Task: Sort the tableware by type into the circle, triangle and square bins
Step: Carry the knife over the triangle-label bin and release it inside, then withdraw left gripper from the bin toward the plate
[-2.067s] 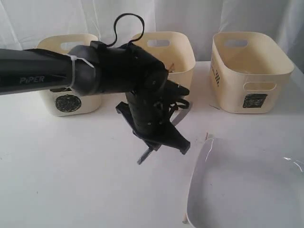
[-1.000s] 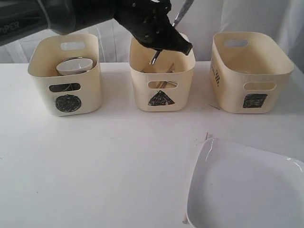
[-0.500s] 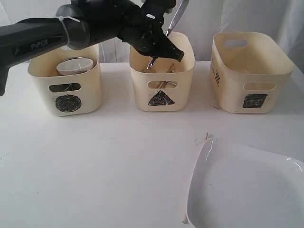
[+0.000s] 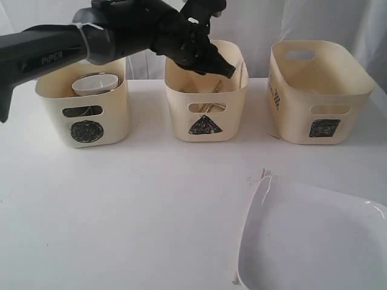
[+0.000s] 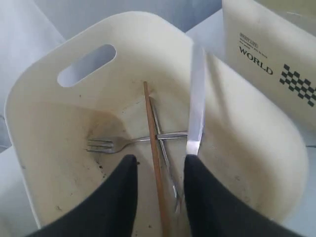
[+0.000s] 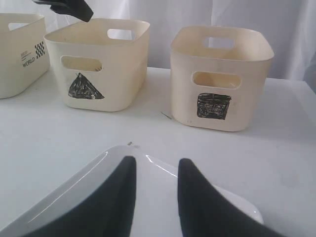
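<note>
This looks like a robot lab test setup: a plain white surface (image 4: 121, 199), white curtains (image 4: 272, 18) hanging behind marked tubs (image 4: 181, 115), and a black robot arm (image 4: 36, 51) above them.

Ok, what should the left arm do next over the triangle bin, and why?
Probably lift the left end effector up out of the triangle bin: its jaws stand apart, and the knife leans on the bin wall beside them, with fork and chopstick lying below.

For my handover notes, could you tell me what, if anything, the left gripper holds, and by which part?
Nothing. The left gripper is open above the triangle bin; the knife leans against its wall, outside the jaws.
</note>
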